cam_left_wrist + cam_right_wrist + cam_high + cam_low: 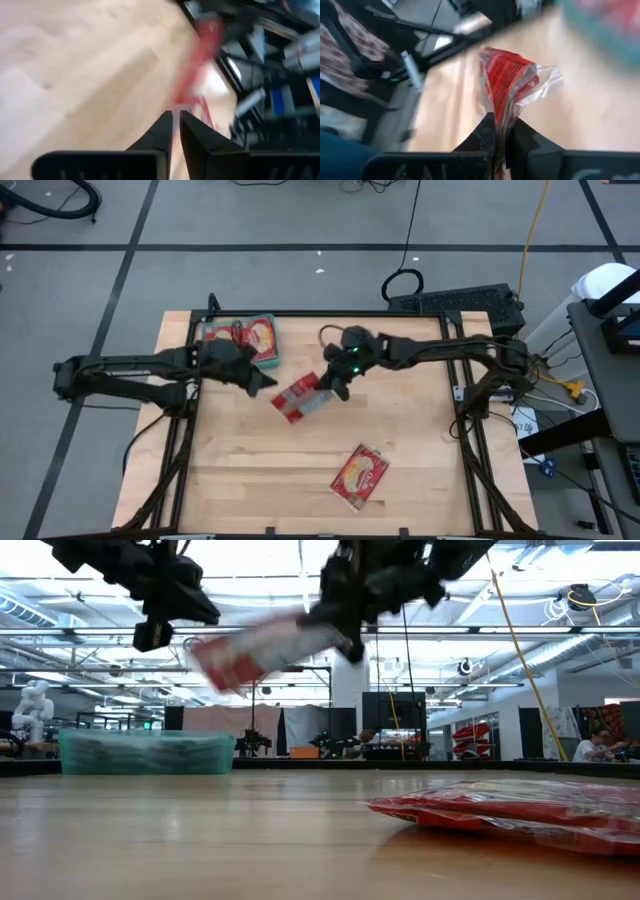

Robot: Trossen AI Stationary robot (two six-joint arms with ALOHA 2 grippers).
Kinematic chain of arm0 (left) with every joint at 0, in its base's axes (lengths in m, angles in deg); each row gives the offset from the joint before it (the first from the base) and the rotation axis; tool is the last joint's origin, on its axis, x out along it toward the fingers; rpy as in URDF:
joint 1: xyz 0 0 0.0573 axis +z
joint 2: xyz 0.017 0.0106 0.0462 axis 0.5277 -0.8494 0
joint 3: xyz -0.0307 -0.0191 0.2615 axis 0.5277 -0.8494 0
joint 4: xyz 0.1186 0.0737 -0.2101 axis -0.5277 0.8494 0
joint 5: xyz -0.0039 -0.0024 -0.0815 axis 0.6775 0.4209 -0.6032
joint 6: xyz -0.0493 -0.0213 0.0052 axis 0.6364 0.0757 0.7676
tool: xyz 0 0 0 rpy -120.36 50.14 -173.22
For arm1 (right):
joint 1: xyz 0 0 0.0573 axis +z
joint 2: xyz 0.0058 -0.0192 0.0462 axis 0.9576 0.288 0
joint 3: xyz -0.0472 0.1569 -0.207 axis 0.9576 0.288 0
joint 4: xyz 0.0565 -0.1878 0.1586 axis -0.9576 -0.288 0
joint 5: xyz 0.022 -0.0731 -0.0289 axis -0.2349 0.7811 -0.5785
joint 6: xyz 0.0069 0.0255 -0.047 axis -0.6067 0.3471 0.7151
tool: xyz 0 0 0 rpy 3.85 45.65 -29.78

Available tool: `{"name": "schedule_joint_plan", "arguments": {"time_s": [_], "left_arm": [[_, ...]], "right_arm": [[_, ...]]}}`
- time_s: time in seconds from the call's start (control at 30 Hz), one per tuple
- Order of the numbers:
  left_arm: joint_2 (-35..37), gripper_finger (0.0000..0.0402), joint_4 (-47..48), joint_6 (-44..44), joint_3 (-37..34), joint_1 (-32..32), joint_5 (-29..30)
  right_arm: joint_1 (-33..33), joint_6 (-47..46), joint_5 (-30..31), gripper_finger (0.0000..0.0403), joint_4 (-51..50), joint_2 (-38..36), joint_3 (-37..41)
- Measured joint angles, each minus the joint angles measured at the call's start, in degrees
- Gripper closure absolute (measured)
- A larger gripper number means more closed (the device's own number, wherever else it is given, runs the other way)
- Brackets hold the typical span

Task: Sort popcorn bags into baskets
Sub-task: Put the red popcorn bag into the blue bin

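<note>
Above the tabletop [250, 470]: one popcorn bag [300, 397] hangs in the air between both arms, well clear of the wood in the low view. Right claw [501, 131] pinched tight on one edge of the bag, film bunched between the jaws. Left claw [176, 131] narrow, empty and clear of the bag. Teal basket [268, 363] at the far left of the tabletop, just behind the left arm, already holding packets [245, 335]. Another popcorn bag [359, 477] flat near the front edge, untouched.

Advice for this step:
- Right side probably the better carrier, bag being already in its claw.
- Thin edge pinch, floppy bag: slow swing, expect sag and flutter.
- Drop low over the basket's open part, beside the packets.
</note>
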Motion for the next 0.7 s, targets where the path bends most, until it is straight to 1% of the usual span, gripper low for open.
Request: {"name": "schedule_joint_plan", "arguments": {"time_s": [0.1,0.2,0.3,0.37,0.53,0.6,0.7], "left_arm": [[1.56,0.0340,-0.53,2.77,-0.01,4.63,-0.45],[1.99,0.0305,-0.89,6.48,-0.07,9.33,-4.00],[1.98,0.0268,-3.92,11.69,-0.04,12.90,-6.37],[1.91,0.0245,-6.42,17.02,-0.04,15.15,-7.75],[1.94,0.0195,-11.79,30.56,-0.04,20.59,-12.68],[1.96,0.0181,-13.19,34.18,-0.04,22.21,-14.87],[1.96,0.0168,-13.61,37.52,-0.04,23.70,-17.51]], "right_arm": [[-0.01,14.94,6.36,0.0394,-1.18,-5.26,-0.11],[-0.02,30.38,10.75,0.0394,-0.50,-9.12,-0.11],[-0.22,41.82,15.31,0.0394,-0.52,-12.14,-0.11],[0.01,47.63,20.18,0.0394,-0.95,-13.86,-0.11],[2.95,65.87,32.31,0.0394,-0.80,-15.00,-0.11],[4.04,73.82,34.89,0.0394,-0.82,-14.97,-0.11],[5.17,84.23,35.85,0.0394,-0.52,-14.62,-0.11]]}}
